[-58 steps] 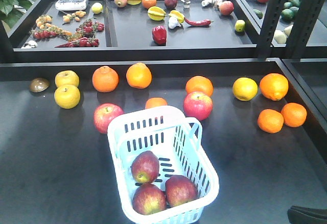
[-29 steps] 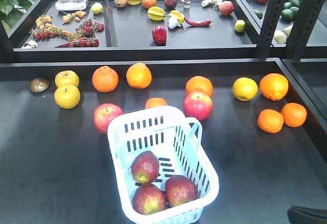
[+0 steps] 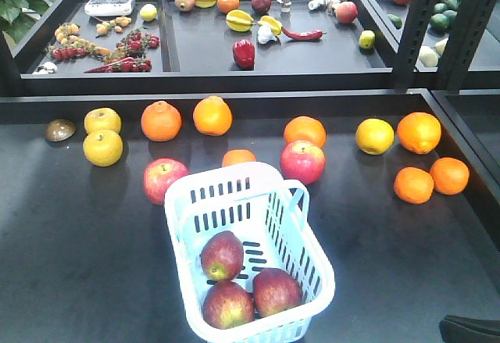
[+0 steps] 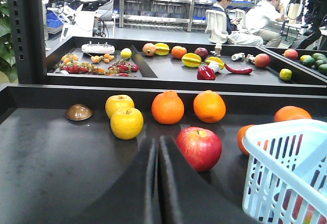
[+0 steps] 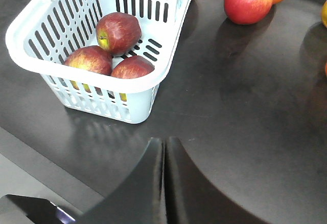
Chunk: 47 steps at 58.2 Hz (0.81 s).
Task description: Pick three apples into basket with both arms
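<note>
The three round dark red apples with yellow-green streaks (image 3: 238,280) lie together inside the pale blue-white plastic basket with slotted sides (image 3: 293,202), which sits on the dark flat bench (image 3: 78,234). In the right wrist view the basket is ahead of the right jaws (image 5: 164,145) and off to their left, and the apples (image 5: 115,50) rest touching one another on its slotted floor: one farther from the jaws, two nearer to them. The right jaws are black and pressed together with only a thin line between them, and they pinch nothing. They hang above bare bench, apart from the basket's near corner. A brighter red apple with a pale patch (image 5: 249,0) sits on the bench ahead of these jaws and to their right, well apart from them. In the left wrist view the left jaws (image 4: 157,147) are black too, pressed together, pinching nothing, and held low over the bench. The basket's rim (image 4: 286,132) is to their right. Another bright red apple (image 4: 199,147) lies just ahead of them, a little to the right, with nothing between it and the jaws. Farther ahead are two round oranges (image 4: 188,106), and ahead to the left two yellow apples (image 4: 122,116) and a small brown rounded thing (image 4: 79,112). Behind the bench stands a dark tray (image 3: 211,62) with more fruit and vegetables. Only a black bit of arm (image 3: 469,329) shows in the front view's bottom right corner.
</note>
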Motion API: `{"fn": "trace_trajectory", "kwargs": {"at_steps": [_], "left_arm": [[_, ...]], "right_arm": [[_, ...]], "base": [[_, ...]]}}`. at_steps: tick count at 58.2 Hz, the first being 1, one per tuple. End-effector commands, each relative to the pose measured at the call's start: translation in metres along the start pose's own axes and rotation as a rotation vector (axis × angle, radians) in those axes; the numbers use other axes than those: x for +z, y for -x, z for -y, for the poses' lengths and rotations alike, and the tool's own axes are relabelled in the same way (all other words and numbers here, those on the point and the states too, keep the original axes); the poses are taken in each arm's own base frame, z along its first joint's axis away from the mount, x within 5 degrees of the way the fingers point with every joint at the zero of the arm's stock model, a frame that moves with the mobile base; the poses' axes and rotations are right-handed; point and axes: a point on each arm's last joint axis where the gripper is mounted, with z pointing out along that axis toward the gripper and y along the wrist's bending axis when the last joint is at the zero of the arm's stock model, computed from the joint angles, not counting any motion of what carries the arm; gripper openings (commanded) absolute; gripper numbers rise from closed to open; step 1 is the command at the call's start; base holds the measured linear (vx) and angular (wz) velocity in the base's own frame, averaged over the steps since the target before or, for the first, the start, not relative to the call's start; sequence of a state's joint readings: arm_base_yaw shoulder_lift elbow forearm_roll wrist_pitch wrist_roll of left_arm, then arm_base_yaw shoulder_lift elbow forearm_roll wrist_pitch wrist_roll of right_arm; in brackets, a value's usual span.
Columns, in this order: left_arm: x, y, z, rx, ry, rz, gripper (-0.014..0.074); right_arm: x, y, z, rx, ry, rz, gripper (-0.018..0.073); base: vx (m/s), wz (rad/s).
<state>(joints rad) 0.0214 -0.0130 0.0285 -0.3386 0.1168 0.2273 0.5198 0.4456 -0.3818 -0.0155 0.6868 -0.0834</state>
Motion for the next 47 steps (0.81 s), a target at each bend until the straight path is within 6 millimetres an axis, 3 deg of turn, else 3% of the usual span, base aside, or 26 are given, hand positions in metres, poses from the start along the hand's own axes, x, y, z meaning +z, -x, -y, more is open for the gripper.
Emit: {"fn": "trace_trajectory", "kwargs": {"at_steps": [1,47], "left_arm": [[-0.0029,0.0152,0.0,-0.004,0.004,0.108,-0.0006],[-0.003,0.0155,0.0,-0.004,0.004,0.109,-0.0006]], "right_arm": [[-0.004,0.0127,0.0016,-0.009,-0.012,0.083,-0.0005],[-0.004,0.0127,0.0016,-0.009,-0.012,0.083,-0.0005]], "base": [[0.0,0.0],[0.0,0.0]]}}
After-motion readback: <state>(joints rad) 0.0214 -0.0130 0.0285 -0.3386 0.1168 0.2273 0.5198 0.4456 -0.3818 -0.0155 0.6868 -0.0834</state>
